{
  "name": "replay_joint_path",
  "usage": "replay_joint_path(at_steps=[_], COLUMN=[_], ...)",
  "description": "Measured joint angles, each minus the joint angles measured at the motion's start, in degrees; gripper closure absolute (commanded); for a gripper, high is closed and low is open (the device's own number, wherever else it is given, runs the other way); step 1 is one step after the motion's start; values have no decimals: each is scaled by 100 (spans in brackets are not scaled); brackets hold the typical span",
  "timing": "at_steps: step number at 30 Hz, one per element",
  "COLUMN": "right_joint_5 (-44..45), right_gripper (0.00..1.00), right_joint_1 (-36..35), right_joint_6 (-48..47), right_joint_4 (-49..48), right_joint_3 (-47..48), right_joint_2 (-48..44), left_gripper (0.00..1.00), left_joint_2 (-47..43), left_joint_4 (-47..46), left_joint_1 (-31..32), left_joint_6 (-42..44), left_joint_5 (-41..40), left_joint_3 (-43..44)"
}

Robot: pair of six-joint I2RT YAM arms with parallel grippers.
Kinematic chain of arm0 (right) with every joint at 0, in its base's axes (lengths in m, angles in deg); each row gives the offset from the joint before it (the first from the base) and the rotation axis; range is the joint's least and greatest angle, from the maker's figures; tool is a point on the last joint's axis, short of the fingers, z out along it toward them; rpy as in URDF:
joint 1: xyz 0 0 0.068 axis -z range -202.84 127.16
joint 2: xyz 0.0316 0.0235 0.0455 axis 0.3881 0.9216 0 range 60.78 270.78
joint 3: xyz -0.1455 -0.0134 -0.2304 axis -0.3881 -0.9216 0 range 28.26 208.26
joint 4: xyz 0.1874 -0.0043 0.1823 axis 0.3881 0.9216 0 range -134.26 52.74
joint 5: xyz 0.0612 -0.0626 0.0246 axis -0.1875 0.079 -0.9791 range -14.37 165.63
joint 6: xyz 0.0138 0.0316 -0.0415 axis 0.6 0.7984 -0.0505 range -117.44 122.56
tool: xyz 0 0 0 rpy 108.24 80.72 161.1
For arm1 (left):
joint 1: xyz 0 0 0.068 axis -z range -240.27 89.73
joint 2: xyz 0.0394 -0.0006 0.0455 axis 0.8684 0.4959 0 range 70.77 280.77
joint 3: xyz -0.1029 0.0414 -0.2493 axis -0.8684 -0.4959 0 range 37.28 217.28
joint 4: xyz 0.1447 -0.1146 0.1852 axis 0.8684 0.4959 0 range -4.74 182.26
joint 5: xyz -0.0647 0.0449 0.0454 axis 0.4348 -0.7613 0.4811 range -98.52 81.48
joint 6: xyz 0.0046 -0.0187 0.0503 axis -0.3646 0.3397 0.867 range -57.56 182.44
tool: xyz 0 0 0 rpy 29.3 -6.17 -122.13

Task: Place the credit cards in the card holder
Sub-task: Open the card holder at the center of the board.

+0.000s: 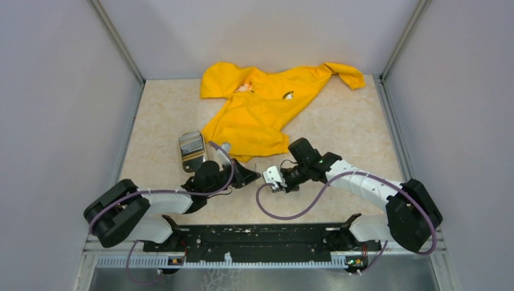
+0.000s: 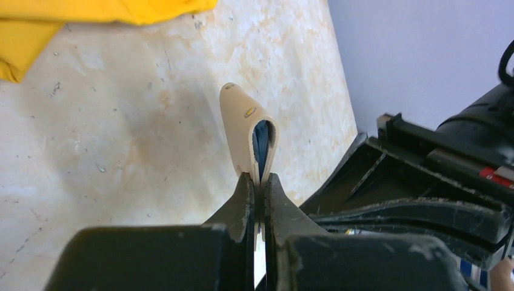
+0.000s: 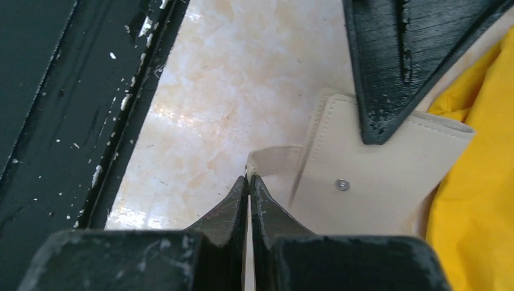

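The tan card holder [image 2: 245, 130] is lifted off the table and seen edge-on, its bluish inside showing. My left gripper [image 2: 260, 180] is shut on its near edge. In the right wrist view the card holder [image 3: 376, 188] shows its snap dot, and my right gripper [image 3: 249, 179] is shut on the corner of its flap. From above, the card holder [image 1: 273, 176] hangs between the left gripper [image 1: 253, 176] and the right gripper [image 1: 280, 180]. The credit cards [image 1: 193, 147] lie as a striped stack in a tray to the left.
A beige rimmed tray [image 1: 182, 155] sits left of centre on the marbled table [image 1: 351, 121]. A yellow garment [image 1: 260, 109] is spread across the back, its hem close behind the grippers. Grey walls close in both sides. A black rail [image 1: 254, 236] runs along the near edge.
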Motion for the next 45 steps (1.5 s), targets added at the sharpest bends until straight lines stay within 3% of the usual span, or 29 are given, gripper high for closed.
replay_joint_path(at_steps=[6, 12, 19, 26, 32, 42, 45], right_joint_5=[-219, -437, -481, 42, 713, 1189, 1388], right_gripper=[100, 70, 60, 45, 19, 16, 23], right_joint_1=[-63, -142, -9, 319, 350, 210, 50], right_joint_6=[-114, -376, -385, 234, 522, 518, 542], right_joint_4=[129, 446, 643, -33, -457, -647, -726], right_joint_3=[0, 11, 127, 103, 37, -140, -140], right_joint_2=[0, 35, -87, -546, -551, -409, -223], left_gripper=[100, 100, 100, 100, 100, 100, 100], left_joint_2=[-216, -251, -251, -240, -238, -243, -240], left_joint_4=[103, 33, -76, -133, -210, -173, -195], left_joint_1=[-4, -7, -11, -11, -22, -52, -59], left_joint_6=[-127, -162, -400, -922, -1639, -2647, -2820], left_joint_5=[-334, -354, -350, -332, -376, -533, -516], left_joint_3=[-2, -125, -142, -153, -284, -415, -415])
